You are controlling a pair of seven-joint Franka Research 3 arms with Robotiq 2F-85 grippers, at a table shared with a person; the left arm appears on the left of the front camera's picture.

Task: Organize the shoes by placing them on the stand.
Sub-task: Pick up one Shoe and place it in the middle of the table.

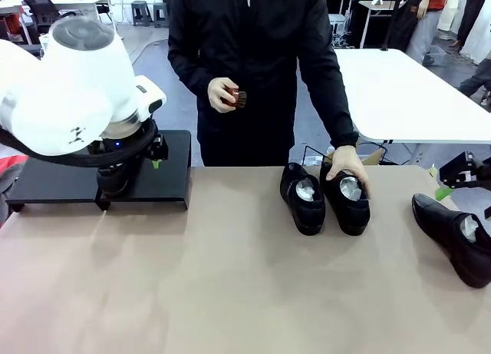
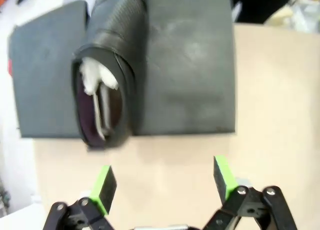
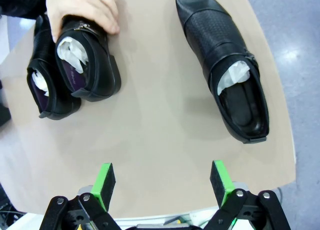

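On the table (image 3: 150,140), toward its right end, 1 loose shoe (image 3: 222,55) is lying just ahead of the right gripper (image 3: 162,186). Its heel is pointing toward the gripper and its long axis is slanting away from the gaping jaws. The left gripper (image 2: 162,182), likewise released, is hovering by the stand (image 2: 195,65), which is bearing 1 placed shoe (image 2: 115,40).

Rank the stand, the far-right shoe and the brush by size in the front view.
Largest: the stand, even partly hidden by the left arm.
Then: the far-right shoe.
Smallest: the brush in the person's hand, farther off.
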